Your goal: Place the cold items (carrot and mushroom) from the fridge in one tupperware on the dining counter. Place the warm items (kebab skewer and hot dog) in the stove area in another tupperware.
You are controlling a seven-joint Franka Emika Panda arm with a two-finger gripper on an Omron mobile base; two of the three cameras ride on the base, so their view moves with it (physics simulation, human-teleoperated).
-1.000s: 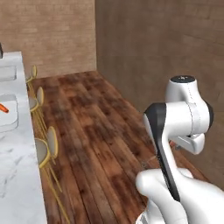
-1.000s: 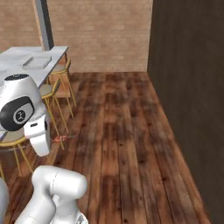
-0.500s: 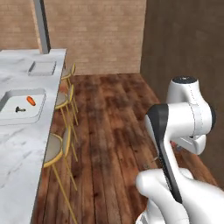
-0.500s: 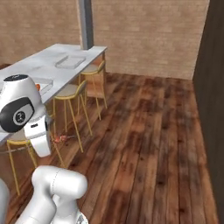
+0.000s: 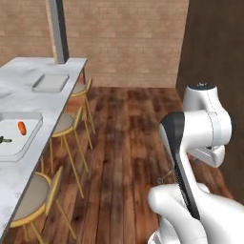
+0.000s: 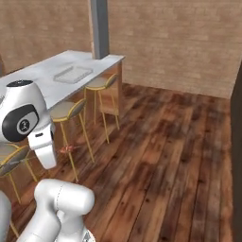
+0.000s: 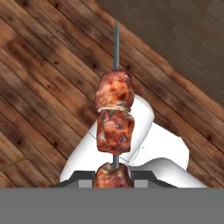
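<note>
My gripper [image 7: 113,178] is shut on the kebab skewer [image 7: 114,118], whose reddish-brown chunks and thin stick point away from the hand over the wood floor. From the right base view the kebab skewer [image 6: 66,149] juts out beside my hand, near the stools. On the dining counter [image 5: 33,97] the nearer tupperware [image 5: 29,142] holds the orange carrot [image 5: 22,127] and the small dark mushroom [image 5: 5,140]. The other tupperware [image 5: 51,82] lies further along the counter, also seen as the tupperware [image 6: 72,73]. The hot dog and the fridge are out of view.
Yellow-legged stools [image 5: 66,123] line the counter's side, with more stools [image 6: 71,109] close to my arm. A grey pillar [image 5: 58,31] rises at the counter's far end. A tall dark panel [image 5: 214,43] stands on the right. Wood floor [image 6: 160,156] lies open ahead.
The whole picture has swung, so the camera has moved: the counter, its stools and both containers have come further into view. My arm keeps its pose with the skewer still held.
</note>
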